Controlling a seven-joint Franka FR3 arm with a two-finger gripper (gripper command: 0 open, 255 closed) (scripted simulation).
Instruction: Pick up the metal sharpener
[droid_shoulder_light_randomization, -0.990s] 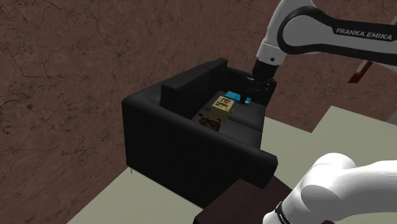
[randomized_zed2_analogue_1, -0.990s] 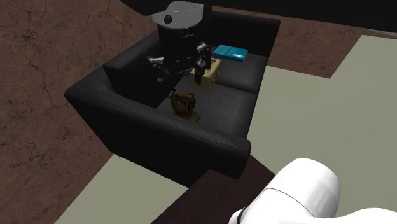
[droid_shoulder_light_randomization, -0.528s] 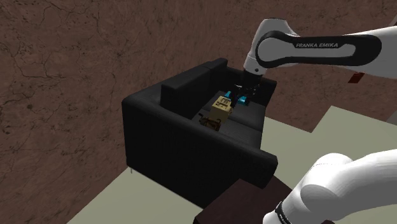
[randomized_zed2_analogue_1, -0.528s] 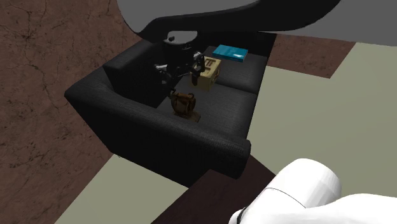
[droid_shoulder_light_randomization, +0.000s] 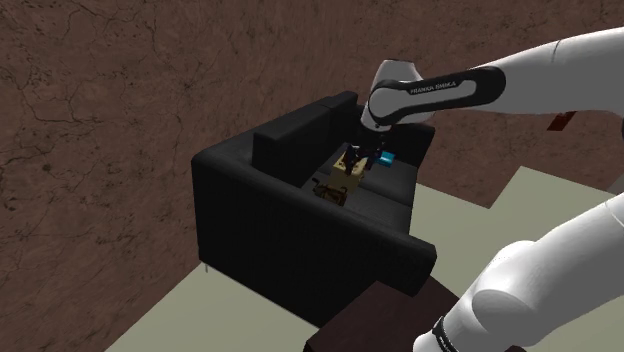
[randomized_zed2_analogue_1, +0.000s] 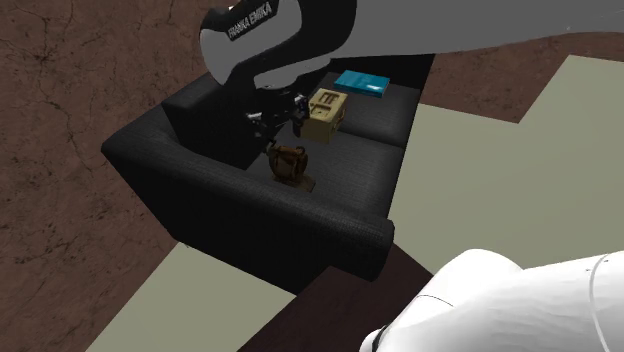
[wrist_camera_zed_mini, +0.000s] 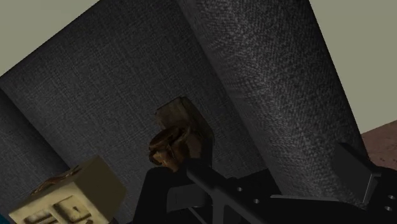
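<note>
I am hovering the gripper (randomized_zed2_analogue_1: 272, 120) over the seat of the dark sofa (randomized_zed2_analogue_1: 200, 195), unable to tell how wide it is opened. The brownish sharpener (wrist_camera_zed_mini: 172, 143) is lying untouched on the cushion just below it, so grasping and lifting are remaining. The arm is hiding the seat behind the gripper, and the sharpener's form is proving hard to read.

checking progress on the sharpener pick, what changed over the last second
The arm swung toward the shoulder view's left and came down, carrying the gripper from past the teal box to beside the tan block, nearer the brown sharpener. Its fingers stand apart and hold nothing. The sharpener, block and box lie where they were on the black sofa.
</note>
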